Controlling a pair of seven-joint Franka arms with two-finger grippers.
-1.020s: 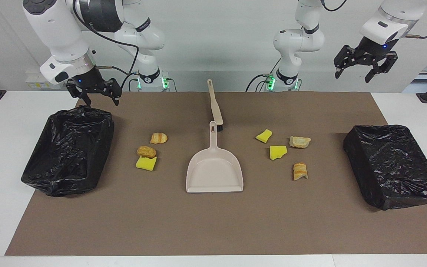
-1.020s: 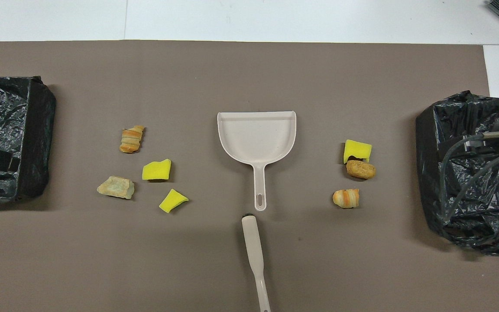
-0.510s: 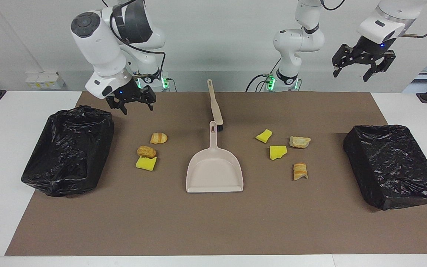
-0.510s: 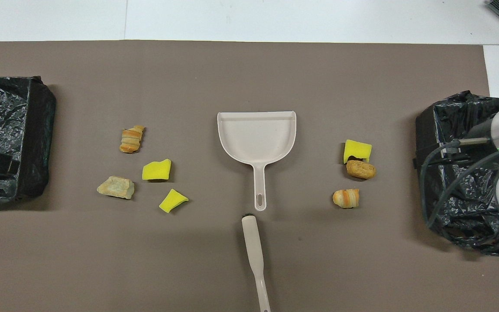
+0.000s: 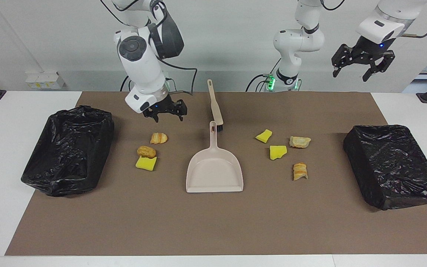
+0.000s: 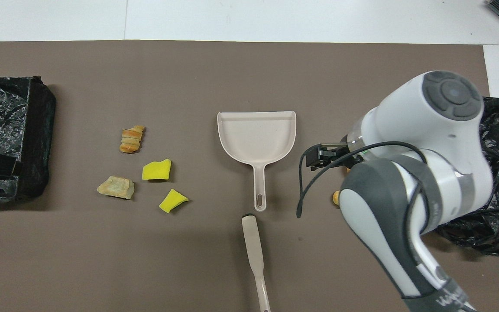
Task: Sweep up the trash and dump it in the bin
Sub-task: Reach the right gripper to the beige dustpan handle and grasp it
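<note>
The trash lies in two groups on the brown mat. Toward the right arm's end are a croissant-like piece (image 5: 158, 138), a brown bread piece (image 5: 146, 151) and a yellow sponge chunk (image 5: 146, 163). Toward the left arm's end are two yellow chunks (image 5: 264, 135) (image 5: 277, 152) and two pastry pieces (image 5: 300, 141) (image 5: 300, 171). A bin lined with black plastic stands at each end (image 5: 69, 148) (image 5: 391, 165). My right gripper (image 5: 164, 112) hangs open and empty, well above the mat by the croissant-like piece. High above the left arm's end, my left gripper (image 5: 361, 68) waits open and empty.
A beige dustpan (image 5: 214, 170) lies mid-mat with its handle toward the robots. A beige brush (image 5: 215, 105) lies just past the handle's end. In the overhead view my right arm (image 6: 414, 173) hides most of the trash at its end.
My right arm has swung from over its bin toward the table's middle, and its gripper now hangs by the croissant-like piece. The left gripper has barely shifted.
</note>
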